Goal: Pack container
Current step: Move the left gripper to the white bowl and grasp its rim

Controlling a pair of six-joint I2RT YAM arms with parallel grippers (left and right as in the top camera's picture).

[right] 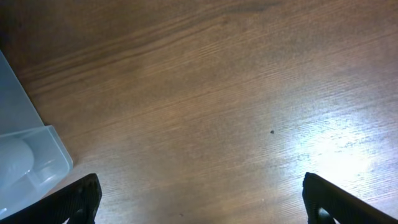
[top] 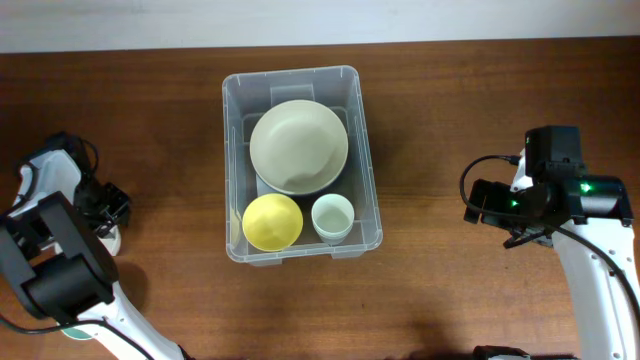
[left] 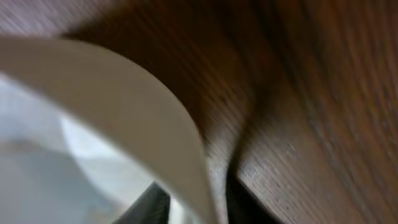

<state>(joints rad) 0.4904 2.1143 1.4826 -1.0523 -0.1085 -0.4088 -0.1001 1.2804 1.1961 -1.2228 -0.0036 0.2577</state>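
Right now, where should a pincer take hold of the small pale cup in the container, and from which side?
Its rim, probably from straight above, one finger inside the small pale cup, one outside. It stands upright with its mouth open, and the yellow bowl and the container walls close off its sides.

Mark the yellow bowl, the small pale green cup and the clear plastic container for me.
round yellow bowl [top: 272,221]: overhead view, middle of its hollow.
small pale green cup [top: 332,217]: overhead view, inside its mouth.
large clear plastic container [top: 290,75]: overhead view, far rim.
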